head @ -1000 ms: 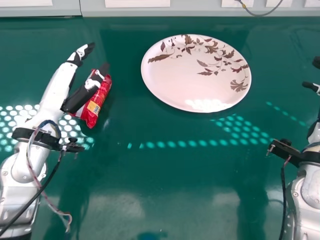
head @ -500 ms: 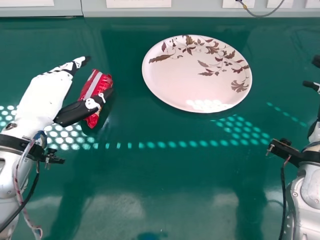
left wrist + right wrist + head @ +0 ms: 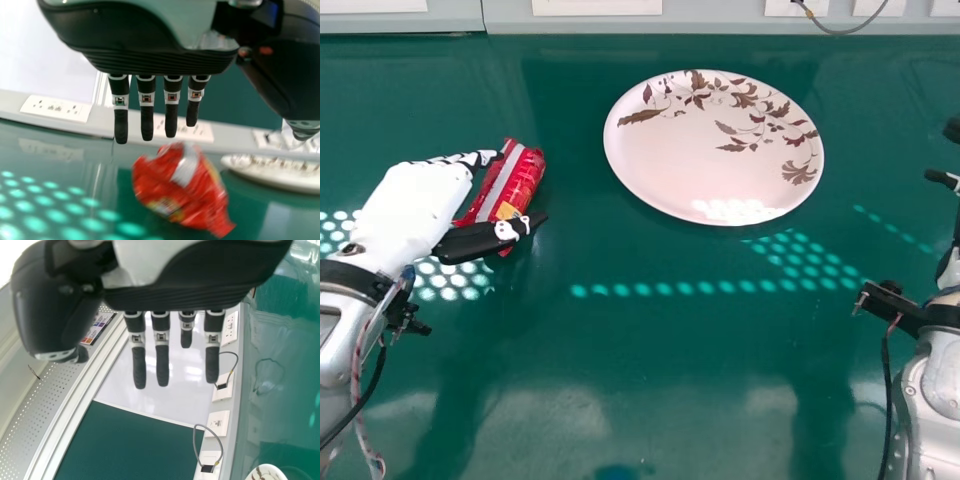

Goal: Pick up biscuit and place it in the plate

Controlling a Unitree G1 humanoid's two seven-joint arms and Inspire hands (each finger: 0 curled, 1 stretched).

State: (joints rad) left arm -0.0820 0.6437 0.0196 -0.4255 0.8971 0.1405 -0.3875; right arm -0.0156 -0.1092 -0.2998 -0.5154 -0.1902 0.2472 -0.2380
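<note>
1. Since the frame a second ago, my left robot hand (image 3: pixel 418 205) has come down toward the bench (image 3: pixel 650 350), its thumb (image 3: pixel 485 240) swinging to the near end of the biscuit packet (image 3: pixel 516 180). The packet has kept roughly its place.
2. The packet lies aslant on the bench, left of the plate. I judge the present step to be lining up a pinch, still early in the job: nothing is lifted.
3. I have the left robot hand wide open, fingers straight, holding nothing. Its fingers reach the packet's far left side and the thumb crosses the near end, which would put the wrapper in the gap as I close. I can't tell whether either touches it.
4. Next I'd bring the hand a bit further over the packet, then close gently; the wrapper looks crinkly and may slip or twist if I catch only its end.
5. The plate (image 3: pixel 720 165) sits face up, well apart to the packet's right, its broad middle giving me room to set the packet down.
6. My right robot hand (image 3: pixel 200 282) is open too, straight-fingered and without a load, off at the right, so it should stay out of the left one's carry.
</note>
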